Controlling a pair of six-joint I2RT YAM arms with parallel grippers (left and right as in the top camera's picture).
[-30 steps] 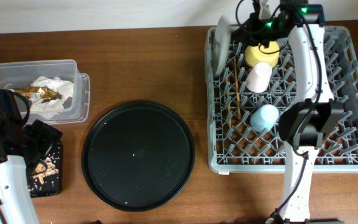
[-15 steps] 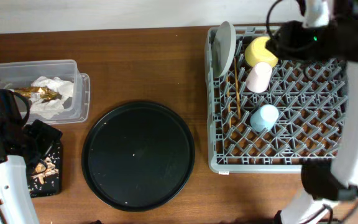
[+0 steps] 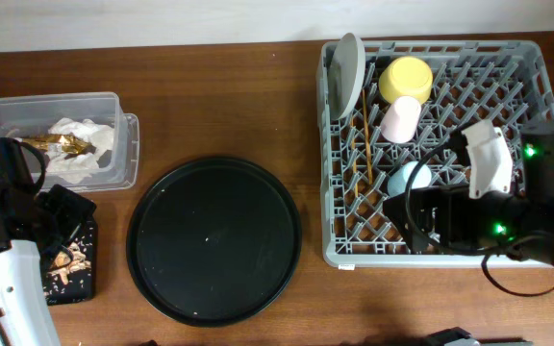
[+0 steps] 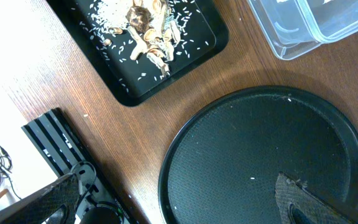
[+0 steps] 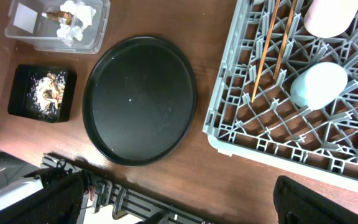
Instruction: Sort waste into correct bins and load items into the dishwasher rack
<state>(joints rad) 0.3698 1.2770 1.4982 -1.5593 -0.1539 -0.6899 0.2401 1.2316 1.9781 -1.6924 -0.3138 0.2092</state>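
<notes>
parking: raise right gripper (image 5: 185,202) straight off dishwasher rack (image 3: 364,252), avoiding light-blue cup (image 3: 410,180).
claws: right gripper, left gripper (image 4: 179,200) both spread wide, empty.
rack: table's (image 3: 258,96) right edge.
waste (image 3: 77,144): binned, left edge.

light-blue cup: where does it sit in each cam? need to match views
Overhead: light-blue cup sits low in the dishwasher rack, just below the pink cup.
Left wrist: not in it.
Right wrist: upper right, again below the pink cup.
Shared landmark: round black tray, in all three views.
</notes>
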